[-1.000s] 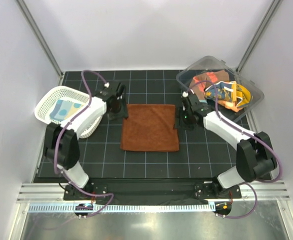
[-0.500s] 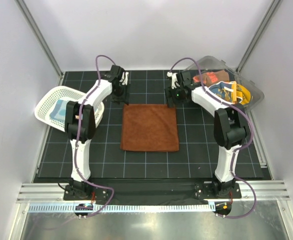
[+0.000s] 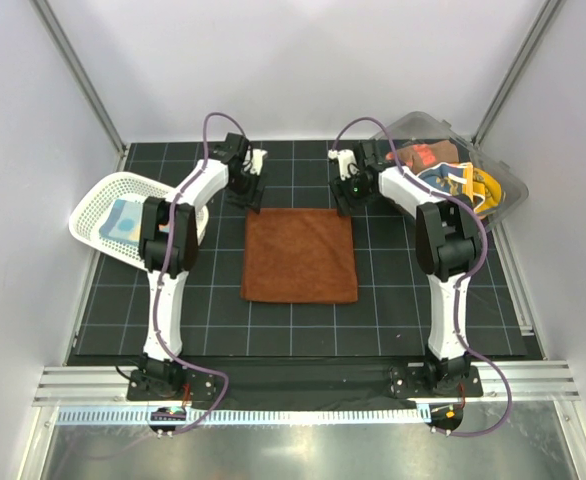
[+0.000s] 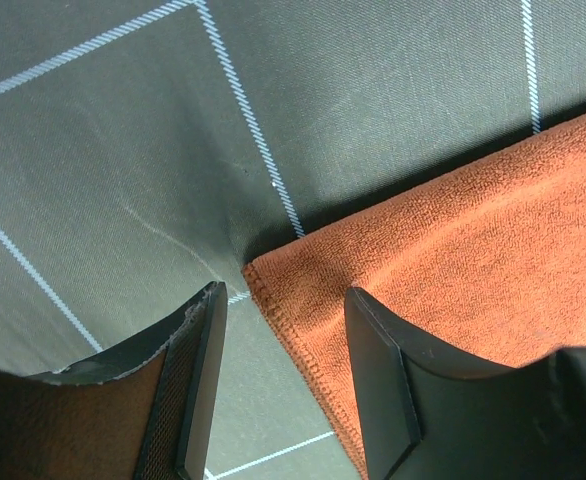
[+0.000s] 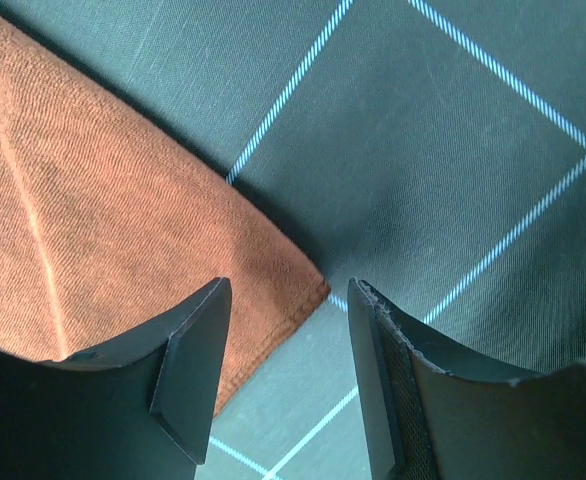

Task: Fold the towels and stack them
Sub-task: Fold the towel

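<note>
Top external: rust-brown towel point(image 3: 300, 255) lies flat, spread on the desk point(image 3: 403, 310). Left pincer point(image 4: 285, 300) released, far-left corner showing between its jaws; right pincer point(image 5: 288, 295) released likewise over far-right corner. Judgement: drop both low, pinch hem only; close together, lift level, or the fold skews. More towels point(image 3: 443, 180) sit in the clear bin point(image 3: 511, 182), far right.

1 high overview, 2 close downward wrist views, towel point(image 3: 300, 255) shared

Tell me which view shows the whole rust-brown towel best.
Top external: the rust-brown towel lies spread flat with all four edges visible. Each wrist view shows just one far corner of it, close up.
</note>
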`<state>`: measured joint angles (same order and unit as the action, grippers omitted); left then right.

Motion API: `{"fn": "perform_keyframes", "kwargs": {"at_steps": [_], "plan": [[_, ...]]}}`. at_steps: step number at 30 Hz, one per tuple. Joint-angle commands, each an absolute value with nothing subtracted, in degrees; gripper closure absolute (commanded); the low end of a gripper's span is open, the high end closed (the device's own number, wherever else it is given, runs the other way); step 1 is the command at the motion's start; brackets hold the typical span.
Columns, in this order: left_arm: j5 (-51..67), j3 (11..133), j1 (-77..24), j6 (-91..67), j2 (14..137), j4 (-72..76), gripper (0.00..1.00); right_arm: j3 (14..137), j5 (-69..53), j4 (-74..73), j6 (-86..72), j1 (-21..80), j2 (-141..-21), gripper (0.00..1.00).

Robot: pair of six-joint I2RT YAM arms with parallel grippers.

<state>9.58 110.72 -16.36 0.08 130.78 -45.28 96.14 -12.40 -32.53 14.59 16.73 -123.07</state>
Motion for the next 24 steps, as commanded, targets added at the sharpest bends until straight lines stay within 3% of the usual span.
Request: {"fn": "perform_keyframes", "kwargs": {"at_steps": [1, 8, 14, 16, 18, 24], "plan": [[12.0, 113.6, -15.9, 3.2, 131.3, -44.7, 0.46, 99.4, -14.8, -32.6, 16.7, 16.5, -123.6, 0.44], [12.7, 115.0, -15.5, 4.5, 132.9, -45.1, 0.55, 99.9, -15.4, -32.5, 17.5, 16.0, -124.9, 0.48], [14.5, 119.4, -15.3, 5.9, 136.0, -47.8, 0.78, 100.0, -16.6, -32.8, 17.7, 15.3, -125.2, 0.49], [14.8, 120.4, -15.4, 6.1, 136.4, -49.2, 0.77, 100.2, -16.7, -33.4, 17.8, 15.3, -125.4, 0.49], [15.5, 120.6, -15.3, 7.0, 136.0, -50.1, 0.64, 100.4, -16.5, -34.1, 18.0, 15.4, -125.6, 0.48], [12.8, 119.0, -15.3, 7.6, 133.2, -50.4, 0.52, 100.6, -16.8, -34.8, 18.1, 15.2, -125.9, 0.49]]}}
